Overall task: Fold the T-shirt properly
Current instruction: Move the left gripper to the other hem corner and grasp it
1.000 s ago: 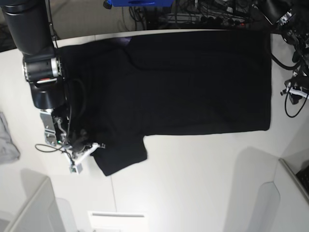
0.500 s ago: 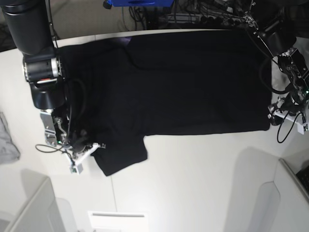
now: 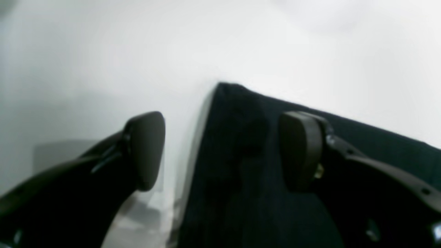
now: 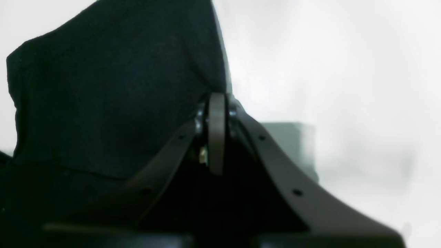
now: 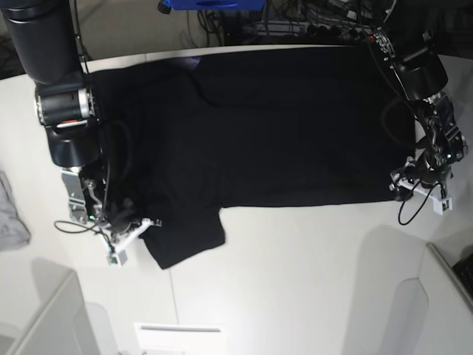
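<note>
Base view shows the T-shirt (image 5: 281, 126) spread flat across the upper middle of the white counter (image 5: 295, 281). At lower left the right gripper (image 5: 127, 225) pinches the sleeve edge, jaws clamped on cloth. At right the left gripper (image 5: 414, 185) straddles the hem corner with jaws wide, likely to take a matching hold.

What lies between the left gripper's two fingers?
In the left wrist view, the T-shirt's corner edge and bare table lie between the open left gripper's fingers.

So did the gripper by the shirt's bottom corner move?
Yes. The left gripper came down and inward onto the T-shirt's near hem corner, judged against the table edge.
</note>
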`<state>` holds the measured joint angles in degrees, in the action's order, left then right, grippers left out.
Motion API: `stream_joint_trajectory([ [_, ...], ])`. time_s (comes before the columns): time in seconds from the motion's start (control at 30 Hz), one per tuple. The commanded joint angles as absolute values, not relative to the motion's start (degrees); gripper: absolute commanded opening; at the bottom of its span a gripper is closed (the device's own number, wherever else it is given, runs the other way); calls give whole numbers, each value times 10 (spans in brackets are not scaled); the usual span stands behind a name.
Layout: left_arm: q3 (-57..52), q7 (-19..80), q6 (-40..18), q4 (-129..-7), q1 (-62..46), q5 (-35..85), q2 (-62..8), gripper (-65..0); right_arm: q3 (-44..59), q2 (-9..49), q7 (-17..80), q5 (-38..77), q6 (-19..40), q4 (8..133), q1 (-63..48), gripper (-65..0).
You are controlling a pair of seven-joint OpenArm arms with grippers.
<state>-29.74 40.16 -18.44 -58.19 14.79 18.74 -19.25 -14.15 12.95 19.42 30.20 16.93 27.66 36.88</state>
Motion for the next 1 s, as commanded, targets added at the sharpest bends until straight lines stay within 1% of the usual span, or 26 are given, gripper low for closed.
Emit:
stream_joint_trajectory([
  [0.0, -294, 402, -185, -575, 171, 193, -198, -160, -141, 133, 202, 299, 167, 282, 382, -650],
  [0.1, -295, 401, -185, -536, 192, 193, -198, -188, -141, 134, 202, 298, 167, 283, 383, -650],
  [0.33, -294, 401, -185, -522, 207, 193, -197, -324, -141, 133, 201, 298, 167, 283, 383, -650],
  [0.43, -294, 401, -185, -520, 204, 193, -197, -411, -141, 133, 201, 298, 167, 283, 383, -650],
  [0.5, -293, 401, -185, -519, 202, 193, -197, -484, -141, 133, 201, 298, 167, 283, 383, -650],
  [0.57, -291, 401, -185, -519, 202, 193, -197, -571, -141, 133, 200, 298, 167, 283, 383, -650],
  [0.6, -284, 401, -185, -519, 202, 193, -197, -617, -141, 133, 200, 298, 167, 283, 383, -650],
  [0.63, -272, 402, -185, -520, 202, 196, -197, -650, -141, 133, 200, 298, 167, 283, 383, -650],
  [0.77, -254, 403, -187, -525, 201, 198, -197, -650, -141, 134, 200, 298, 167, 289, 383, -650],
  [0.9, -255, 405, -188, -529, 200, 198, -199, -650, -141, 143, 200, 298, 167, 345, 364, -650],
  [0.97, -255, 406, -188, -549, 192, 198, -199, -650, -140, 152, 202, 299, 167, 378, 355, -650],
])
